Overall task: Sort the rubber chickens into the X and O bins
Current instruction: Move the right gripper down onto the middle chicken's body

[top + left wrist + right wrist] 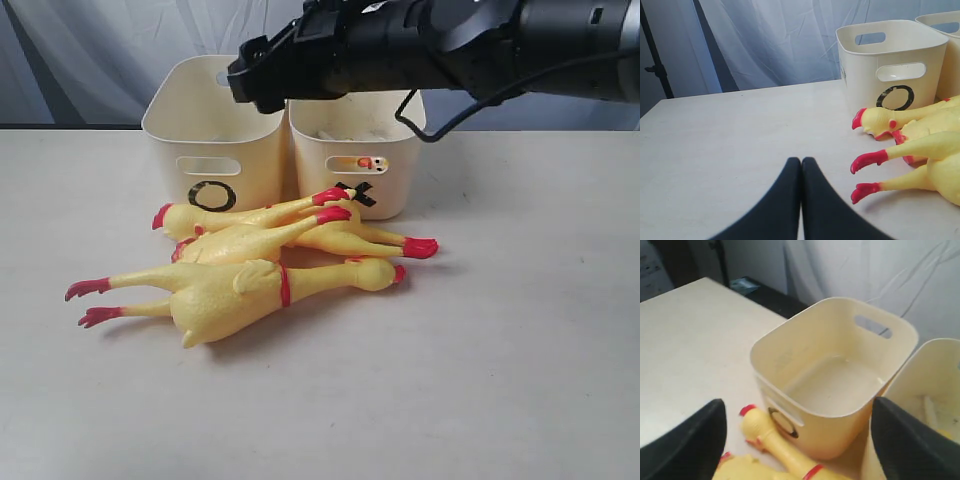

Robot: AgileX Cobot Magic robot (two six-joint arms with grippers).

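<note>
Three yellow rubber chickens lie piled on the table in front of the bins: a large one (pixel 230 290) in front, two more (pixel 255 240) (pixel 360 238) crossed behind it. The cream O bin (pixel 212 150) stands left of the X bin (pixel 358 170). My right gripper (pixel 250 88) hovers over the O bin (pixel 835 365), open and holding nothing, its fingers (pixel 685 445) spread wide. One chicken's head (pixel 759 426) lies against that bin's front. My left gripper (pixel 801 161) is shut and empty, well above bare table beside the red feet (pixel 867 162); it is out of the exterior view.
The O bin (pixel 890 65) looks empty inside. A small chicken face (pixel 372 163) shows through the X bin's handle slot, and pale things lie inside that bin (pixel 932 412). A pale curtain hangs behind the table. The right arm (pixel 480 40) spans the top of the exterior view.
</note>
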